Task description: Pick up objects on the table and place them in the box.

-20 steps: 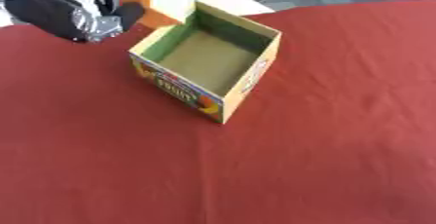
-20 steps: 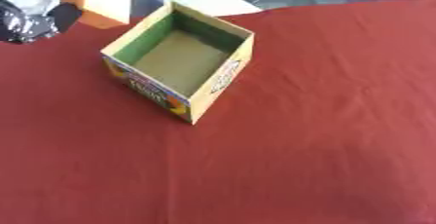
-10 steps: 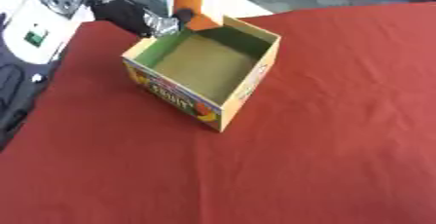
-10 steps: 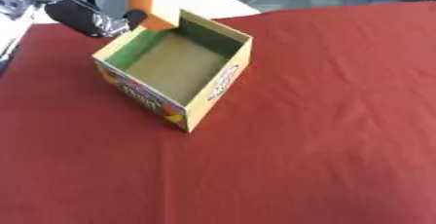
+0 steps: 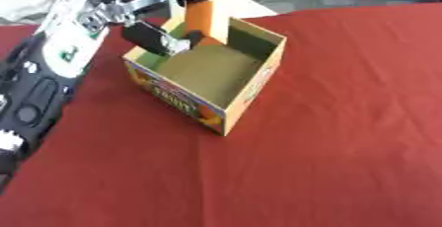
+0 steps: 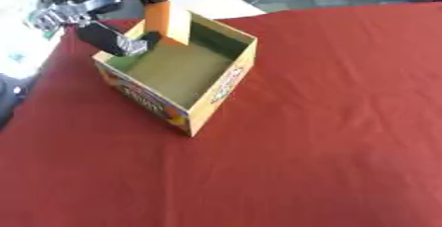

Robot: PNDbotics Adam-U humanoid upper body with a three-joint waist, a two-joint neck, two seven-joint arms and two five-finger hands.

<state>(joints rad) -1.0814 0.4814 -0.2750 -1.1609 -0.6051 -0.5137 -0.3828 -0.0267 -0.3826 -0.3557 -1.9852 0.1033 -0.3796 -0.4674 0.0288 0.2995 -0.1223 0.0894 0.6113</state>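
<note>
My left hand (image 5: 155, 37) has come in over the far-left corner of the open cardboard box with the fruit print on its side (image 5: 246, 90). A second ago it hung outside that corner, up and to the left; now its fingers reach past the rim. They are curled round the orange rectangular carton-like block (image 5: 200, 19), thumb on one face, fingers on the other. The block stands nearly upright, its lower end already below the box's rim against the inner far-left wall, its top well above it. I cannot tell whether its base touches the box floor; the view is soft there.

Judgement: transport is done and the release step is in hand. The block should drop inside once I let go, though it may tip against the wall.

My right hand shows in neither view. The red cloth-covered table (image 5: 345, 137) near the box carries nothing else that I can see.
</note>
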